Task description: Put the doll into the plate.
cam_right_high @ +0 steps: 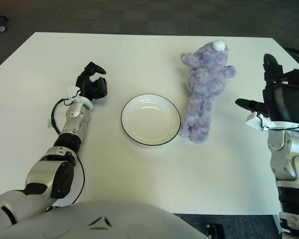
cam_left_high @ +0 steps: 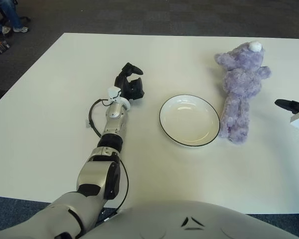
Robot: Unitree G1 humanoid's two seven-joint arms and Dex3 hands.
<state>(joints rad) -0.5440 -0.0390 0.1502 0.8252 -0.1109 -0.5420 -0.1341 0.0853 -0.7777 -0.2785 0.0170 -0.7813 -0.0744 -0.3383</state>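
One doll (cam_right_high: 204, 92) (purple) beside one plate (cam_right_high: 150, 119), right hand (cam_right_high: 276, 94) spread, left hand (cam_right_high: 92, 84) curled, empty.

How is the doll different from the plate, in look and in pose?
The doll is purple, furry and long, stretched out on the table; the plate is white, smooth and round with a dark rim. The doll lies just right of the plate, not in it. Both rest on the table, untouched by either robot hand.

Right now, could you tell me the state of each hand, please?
Left hand: fingers curled, holding nothing, left of the plate.
Right hand: fingers spread, holding nothing, right of the doll.
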